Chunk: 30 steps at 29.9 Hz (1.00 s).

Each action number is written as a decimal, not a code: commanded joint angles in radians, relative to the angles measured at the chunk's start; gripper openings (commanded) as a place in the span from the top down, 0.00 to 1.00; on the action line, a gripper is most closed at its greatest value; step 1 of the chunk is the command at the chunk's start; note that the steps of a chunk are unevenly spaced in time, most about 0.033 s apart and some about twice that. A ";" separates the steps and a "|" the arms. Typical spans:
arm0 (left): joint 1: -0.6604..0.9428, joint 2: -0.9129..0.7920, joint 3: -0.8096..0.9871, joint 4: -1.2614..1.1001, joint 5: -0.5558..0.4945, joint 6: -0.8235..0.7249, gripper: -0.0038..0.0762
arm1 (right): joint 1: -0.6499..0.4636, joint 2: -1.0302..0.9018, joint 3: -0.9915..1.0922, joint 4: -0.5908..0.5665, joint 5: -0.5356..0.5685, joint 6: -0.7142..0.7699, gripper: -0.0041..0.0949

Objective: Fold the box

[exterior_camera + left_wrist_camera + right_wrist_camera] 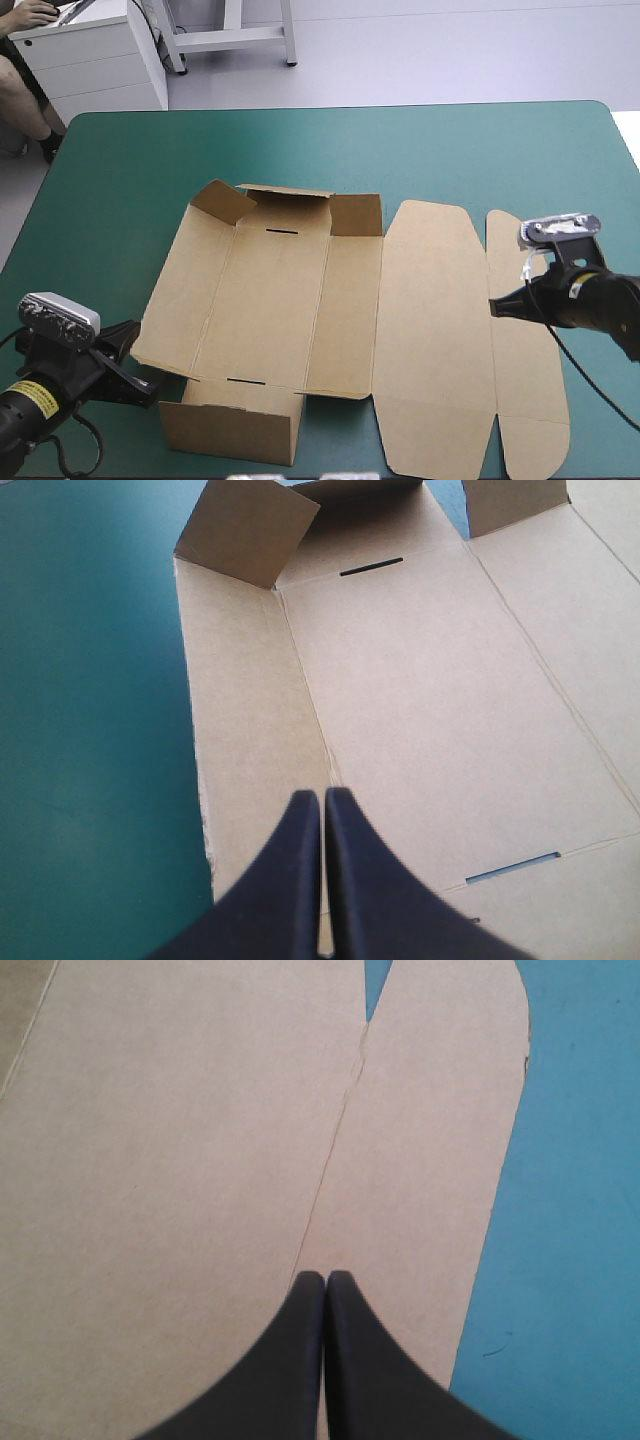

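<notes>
The brown box (270, 300) lies mid-table as a cut sheet. Its slotted base is flat, the far wall (285, 195) and two corner flaps stand partly raised, and the near wall (230, 430) stands upright. The lid panel (430, 330) and outer flap (525, 380) lie flat to the right. My left gripper (150, 392) is shut at the box's near left corner, its tip just outside the left side panel (250, 730). My right gripper (494, 306) is shut above the crease between lid panel and outer flap (325, 1275).
Teal-green cover (400, 150) runs wide beyond the box's far side and along its left (90, 730). The outer flap's edge lies a little short of the table's right edge (625, 200). A white cabinet (90, 55) stands past the far left corner.
</notes>
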 commanded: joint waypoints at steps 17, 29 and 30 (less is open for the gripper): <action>-0.007 0.067 -0.072 -0.055 -0.068 -0.010 0.96 | -0.005 -0.311 0.139 0.066 0.025 -0.051 0.98; -0.007 0.513 -0.394 -0.041 0.045 0.074 0.96 | -0.005 -0.311 0.145 0.066 0.008 -0.058 0.98; -0.005 0.550 -0.424 -0.047 0.059 0.086 0.95 | -0.005 -0.311 0.145 0.064 0.008 -0.058 0.98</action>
